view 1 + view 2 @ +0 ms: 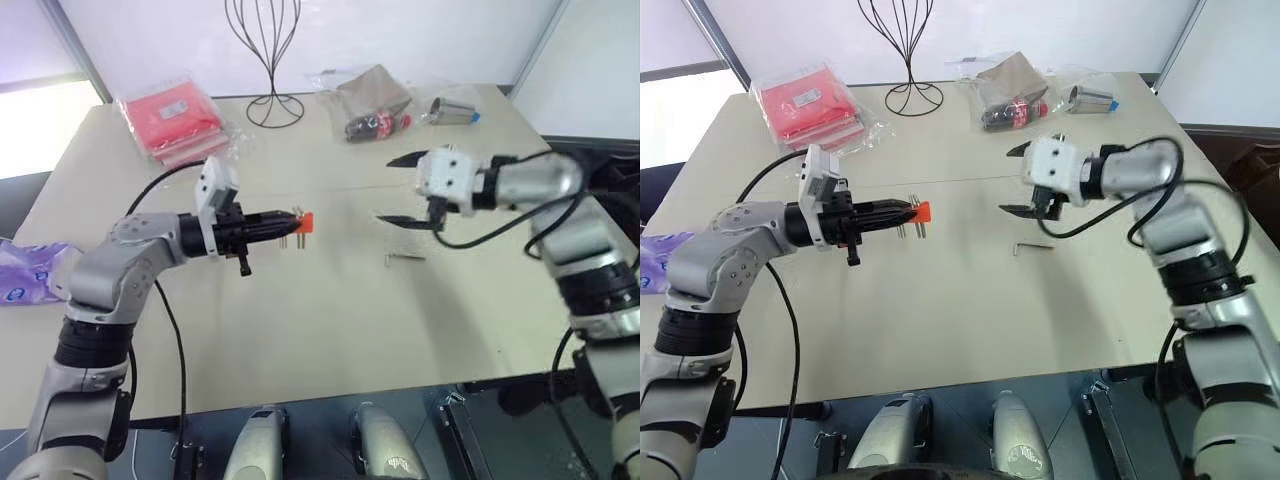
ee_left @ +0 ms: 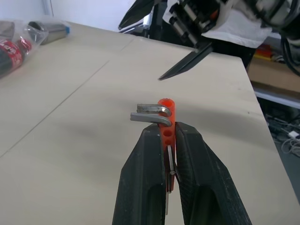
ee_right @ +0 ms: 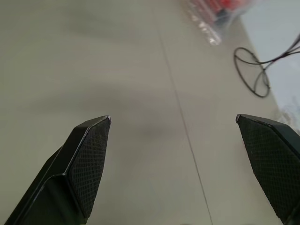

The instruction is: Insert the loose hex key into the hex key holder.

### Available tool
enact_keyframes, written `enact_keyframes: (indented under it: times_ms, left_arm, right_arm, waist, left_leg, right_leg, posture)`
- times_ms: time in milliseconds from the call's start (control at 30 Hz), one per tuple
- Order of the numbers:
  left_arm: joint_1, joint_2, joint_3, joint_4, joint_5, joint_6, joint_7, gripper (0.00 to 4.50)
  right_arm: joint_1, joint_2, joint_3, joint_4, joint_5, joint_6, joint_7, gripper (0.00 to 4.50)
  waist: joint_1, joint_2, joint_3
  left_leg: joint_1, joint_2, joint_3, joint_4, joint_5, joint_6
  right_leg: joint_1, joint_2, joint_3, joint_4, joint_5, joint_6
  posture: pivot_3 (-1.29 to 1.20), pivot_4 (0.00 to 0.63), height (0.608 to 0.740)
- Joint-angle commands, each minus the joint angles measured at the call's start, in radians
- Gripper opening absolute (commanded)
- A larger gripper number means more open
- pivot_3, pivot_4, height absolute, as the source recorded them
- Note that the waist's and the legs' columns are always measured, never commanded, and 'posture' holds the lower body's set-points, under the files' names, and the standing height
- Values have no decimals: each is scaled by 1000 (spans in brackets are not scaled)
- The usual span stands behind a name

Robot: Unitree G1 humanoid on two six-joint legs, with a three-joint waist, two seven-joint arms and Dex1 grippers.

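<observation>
The orange hex key holder is clamped between the fingertips of my left gripper, held level above the table with a few short grey keys hanging from it. The left wrist view shows the holder upright between the black fingers, two of its bent keys pointing sideways. The loose hex key lies flat on the table, to the right of the holder. My right gripper hovers well above and behind that key, open wide and empty. It is also open in the right wrist view.
Along the table's far side stand a black wire stand, red packets in clear plastic, a clear bag with a brown item and a bottle, and a bagged metal cylinder. A purple packet lies at the left edge.
</observation>
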Motion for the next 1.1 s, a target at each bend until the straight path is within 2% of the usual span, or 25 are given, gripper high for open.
enact_keyframes:
  times_ms: [33,167,700,800,1033,1100]
  left_arm:
    - [-19,-1,24,-12,9,-32,13,0]
    - [-5,-7,13,-13,27,-48,28,0]
    - [55,5,34,-76,17,-33,72,0]
    - [61,8,36,-82,16,-32,77,0]
    - [66,12,39,-92,15,-31,86,0]
    - [64,12,38,-92,14,-31,86,0]
  right_arm:
    - [-39,-14,49,106,-32,32,158,4445]
    - [-12,2,103,160,-79,57,235,4445]
    - [-136,185,132,596,-274,17,103,4445]
    - [-142,196,140,644,-299,-12,104,3629]
    - [-150,208,139,677,-321,-18,120,120]
    - [-145,208,136,668,-323,-17,125,53]
  waist:
    - [1,0,0]
    - [6,0,0]
    - [1,0,0]
    - [1,0,0]
    - [0,0,0]
    - [0,0,0]
  left_leg:
    - [0,0,0,0,0,0]
    - [0,-1,1,0,0,0]
    - [-1,-1,1,0,0,0]
    - [-1,-1,1,0,0,0]
    - [1,-1,1,1,0,0]
    - [1,-2,1,1,0,0]
  right_leg:
    - [0,0,0,0,0,0]
    - [0,-1,0,-1,0,0]
    - [-1,-1,0,0,0,0]
    - [-1,-1,0,0,0,0]
    - [2,-1,0,0,0,0]
    - [2,-1,0,0,0,1]
  posture:
    - [0,150,740]
    - [0,150,740]
    - [0,150,740]
    - [0,150,740]
    - [0,150,740]
    - [0,150,740]
